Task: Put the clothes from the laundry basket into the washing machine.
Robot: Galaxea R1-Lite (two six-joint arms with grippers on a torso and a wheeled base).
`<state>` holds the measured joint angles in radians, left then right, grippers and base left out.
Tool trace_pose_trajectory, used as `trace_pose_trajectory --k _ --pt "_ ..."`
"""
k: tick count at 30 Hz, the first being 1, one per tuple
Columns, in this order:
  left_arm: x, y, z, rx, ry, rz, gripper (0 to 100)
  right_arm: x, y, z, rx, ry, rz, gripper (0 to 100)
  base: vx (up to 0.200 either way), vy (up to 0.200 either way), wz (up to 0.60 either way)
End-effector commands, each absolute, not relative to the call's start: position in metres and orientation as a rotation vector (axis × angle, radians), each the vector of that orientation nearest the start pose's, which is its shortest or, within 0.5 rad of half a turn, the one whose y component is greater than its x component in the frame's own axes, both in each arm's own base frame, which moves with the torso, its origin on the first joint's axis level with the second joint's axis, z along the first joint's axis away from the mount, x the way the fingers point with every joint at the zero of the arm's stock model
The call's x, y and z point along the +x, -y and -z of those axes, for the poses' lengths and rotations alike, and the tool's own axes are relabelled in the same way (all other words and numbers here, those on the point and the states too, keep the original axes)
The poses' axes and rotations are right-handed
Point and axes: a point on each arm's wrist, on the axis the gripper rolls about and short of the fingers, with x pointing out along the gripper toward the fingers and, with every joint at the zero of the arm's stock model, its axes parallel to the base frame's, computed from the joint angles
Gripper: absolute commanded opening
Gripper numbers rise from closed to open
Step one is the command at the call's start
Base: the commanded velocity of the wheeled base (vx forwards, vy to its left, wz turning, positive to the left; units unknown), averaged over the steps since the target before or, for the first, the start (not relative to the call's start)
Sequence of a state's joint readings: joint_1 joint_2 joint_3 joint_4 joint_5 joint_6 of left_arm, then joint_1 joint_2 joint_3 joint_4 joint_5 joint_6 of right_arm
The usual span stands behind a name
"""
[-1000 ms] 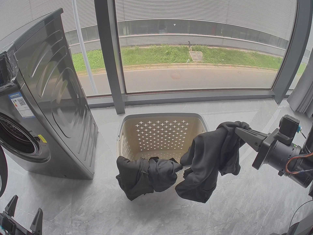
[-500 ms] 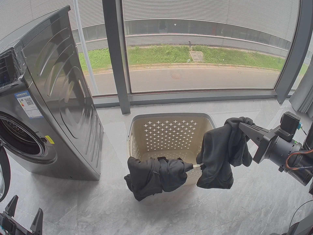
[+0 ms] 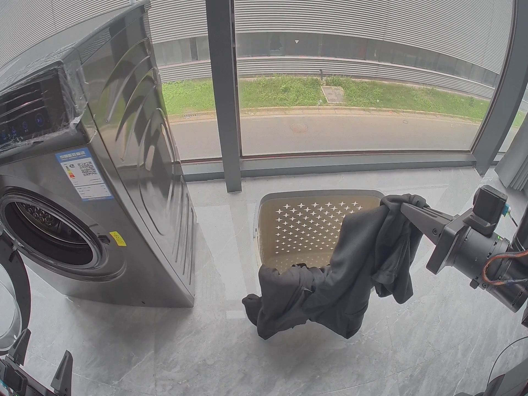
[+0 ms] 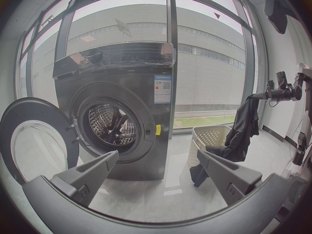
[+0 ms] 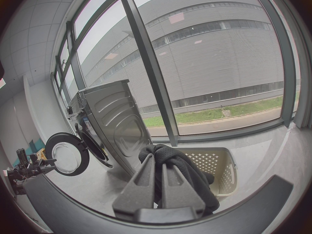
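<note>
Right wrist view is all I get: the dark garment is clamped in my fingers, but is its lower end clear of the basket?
Observer: No. Head view: the dark garment hangs from the right gripper, its lower end draped outside over the laundry basket's near rim.
Operator: Anything in the drum?
Observer: Left wrist view: the washing machine's drum shows bare metal, no clothes seen.
Operator: Left gripper?
Observer: Open: the left gripper sits low, facing the drum.

From my remote seat, I see the grey marble floor (image 3: 165,353) carrying the washing machine (image 3: 110,193), with the cream laundry basket (image 3: 308,221) standing near the machine's right side, apart from it.
</note>
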<state>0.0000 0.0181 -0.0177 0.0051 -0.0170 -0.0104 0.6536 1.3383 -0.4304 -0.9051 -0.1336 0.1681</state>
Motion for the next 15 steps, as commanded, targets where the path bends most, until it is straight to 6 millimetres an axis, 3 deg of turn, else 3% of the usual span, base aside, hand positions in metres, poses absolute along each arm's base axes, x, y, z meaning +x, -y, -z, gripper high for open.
trace_pose_trajectory --k 1,15 --pt "-0.0229 0.0004 -0.0759 -0.012 -0.003 0.017 100 0.1612 -0.1201 -0.2009 0.164 -0.045 -0.520 0 0.000 0.200 0.00" --pt "-0.0229 0.0004 -0.0757 -0.014 -0.005 0.018 100 0.1596 -0.1219 -0.2052 0.174 -0.031 -0.545 0 0.000 0.200 0.00"
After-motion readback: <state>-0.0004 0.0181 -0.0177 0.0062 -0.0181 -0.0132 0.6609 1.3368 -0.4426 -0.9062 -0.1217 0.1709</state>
